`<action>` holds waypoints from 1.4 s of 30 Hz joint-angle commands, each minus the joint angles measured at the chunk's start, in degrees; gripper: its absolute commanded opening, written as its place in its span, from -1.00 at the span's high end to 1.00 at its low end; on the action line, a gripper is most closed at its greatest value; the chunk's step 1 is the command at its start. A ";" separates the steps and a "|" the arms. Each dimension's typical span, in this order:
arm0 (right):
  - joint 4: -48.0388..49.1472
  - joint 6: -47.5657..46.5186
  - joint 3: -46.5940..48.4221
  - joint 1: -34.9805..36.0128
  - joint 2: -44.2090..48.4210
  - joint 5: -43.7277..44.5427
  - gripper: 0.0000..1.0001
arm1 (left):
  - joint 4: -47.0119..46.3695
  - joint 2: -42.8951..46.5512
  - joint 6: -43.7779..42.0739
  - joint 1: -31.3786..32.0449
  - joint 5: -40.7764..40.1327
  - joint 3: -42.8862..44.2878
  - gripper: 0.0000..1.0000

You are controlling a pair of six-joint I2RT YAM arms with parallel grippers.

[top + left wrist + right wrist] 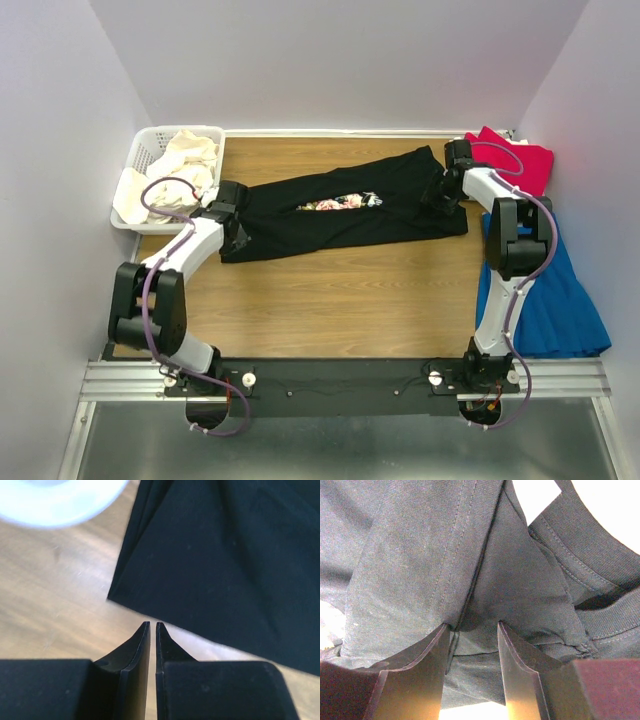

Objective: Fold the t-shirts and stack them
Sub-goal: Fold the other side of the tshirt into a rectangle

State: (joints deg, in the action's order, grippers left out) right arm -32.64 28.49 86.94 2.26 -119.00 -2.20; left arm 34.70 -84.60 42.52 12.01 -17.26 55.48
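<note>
Left gripper (153, 625): I saw it at the bottom centre of the frame, tips pointing up.
Fingers (137, 650): nearly together, with a thin slit between them; through it I saw only pale tabletop.
Black t-shirt (220, 560): it filled the upper right, lying flat, with a fold line running down from the top edge.
Shirt edge: it ran from mid-left down to the lower right, just above the fingertips and apart from them.
Table (55, 605): wood grain, covering the left half.
White shape (55, 497): upper left corner, too blurred for me to identify.
</note>
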 commanded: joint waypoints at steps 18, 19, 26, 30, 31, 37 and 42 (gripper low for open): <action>-5.59 -0.98 -3.61 -2.00 -1.06 6.94 -0.04 | -5.17 -15.07 0.19 0.38 1.43 -0.63 0.54; -5.68 -0.89 -3.79 -2.00 -1.15 6.94 -0.04 | -4.56 -14.03 0.19 0.38 1.96 -2.38 0.54; -6.82 -0.98 -3.70 -4.72 -1.41 6.68 -0.04 | -1.12 -9.89 -0.24 1.70 6.35 -7.75 0.53; -7.52 -0.98 -3.44 -4.90 -1.94 5.89 -0.04 | -1.30 -9.62 -0.77 2.14 12.15 -9.51 0.54; -7.70 -0.98 -3.44 -4.90 -2.02 5.89 -0.04 | -1.47 -10.14 -0.86 2.31 12.77 -10.13 0.54; -8.40 -1.16 -4.67 -4.90 -1.59 6.06 -0.04 | -1.83 -10.24 -0.95 2.93 16.02 -14.08 0.55; -9.19 -1.07 -6.16 -4.90 -0.10 6.15 -0.04 | -1.48 -7.60 -1.13 3.63 21.03 -16.64 0.57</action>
State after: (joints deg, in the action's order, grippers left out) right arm -33.89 28.45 85.01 -1.28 -117.60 -0.58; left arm 22.94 -89.34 41.67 13.76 -7.88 46.33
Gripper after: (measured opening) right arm 0.519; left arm 0.224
